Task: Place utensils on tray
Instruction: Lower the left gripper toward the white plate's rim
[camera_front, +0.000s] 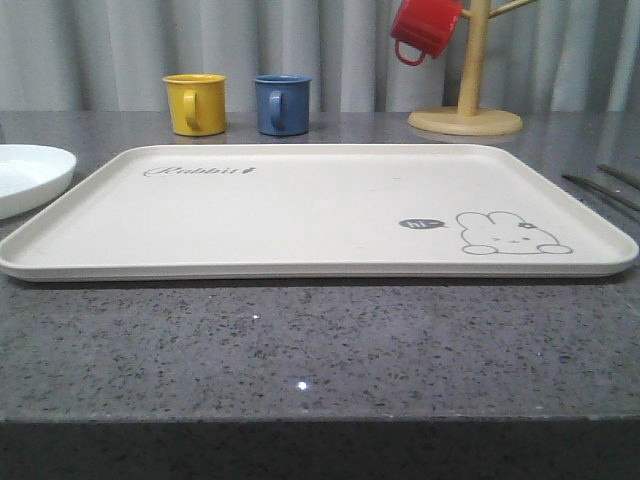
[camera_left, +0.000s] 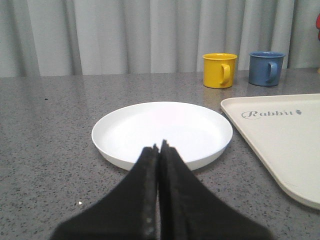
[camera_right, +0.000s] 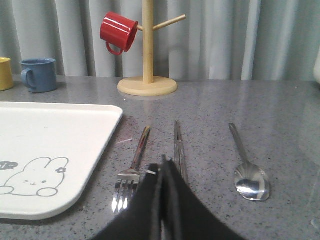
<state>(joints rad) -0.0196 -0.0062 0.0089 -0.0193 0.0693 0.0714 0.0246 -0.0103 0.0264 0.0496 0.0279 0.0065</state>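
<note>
The cream tray (camera_front: 300, 215) with the rabbit drawing lies bare in the middle of the table; its corners show at tray (camera_left: 285, 135) and tray (camera_right: 45, 145). To its right on the grey counter lie the utensils: a fork (camera_right: 131, 170), a pair of chopsticks (camera_right: 178, 147) and a spoon (camera_right: 248, 172); thin dark handles (camera_front: 605, 185) show at the front view's right edge. My right gripper (camera_right: 163, 162) is shut and empty, held level well above the counter in front of the utensils. My left gripper (camera_left: 159, 147) is shut and empty, in front of the white plate.
A round white plate (camera_left: 162, 131) sits left of the tray. A yellow mug (camera_front: 195, 103) and a blue mug (camera_front: 281, 104) stand behind the tray. A wooden mug tree (camera_right: 148, 55) at the back right carries a red mug (camera_right: 117, 32). A grey curtain closes the back.
</note>
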